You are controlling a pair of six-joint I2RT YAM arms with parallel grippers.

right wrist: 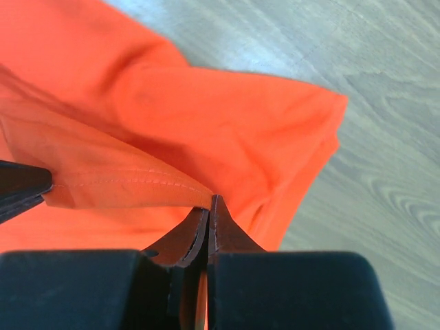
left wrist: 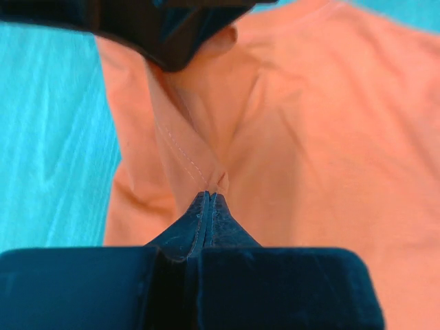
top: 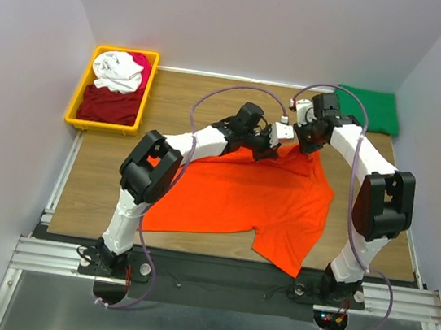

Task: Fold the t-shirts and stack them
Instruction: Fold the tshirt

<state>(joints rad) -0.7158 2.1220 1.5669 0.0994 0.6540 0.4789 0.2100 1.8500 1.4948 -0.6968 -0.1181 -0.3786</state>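
Observation:
The bright orange t-shirt (top: 241, 197) lies spread on the wooden table, its far edge lifted. My left gripper (top: 262, 148) is shut on a stitched fold of the orange cloth (left wrist: 206, 158), pinched at my fingertips (left wrist: 210, 196). My right gripper (top: 300, 137) is shut on the shirt's hemmed edge (right wrist: 137, 180), close beside the left one. A sleeve (right wrist: 302, 137) hangs below it. A dark green t-shirt (top: 368, 109) lies folded at the far right. White (top: 119, 70), magenta (top: 141, 62) and dark red (top: 112, 105) t-shirts lie in the bin.
A yellow plastic bin (top: 78, 104) stands at the far left of the table. Grey walls close in the sides and back. A metal rail (top: 229, 277) runs along the near edge by the arm bases.

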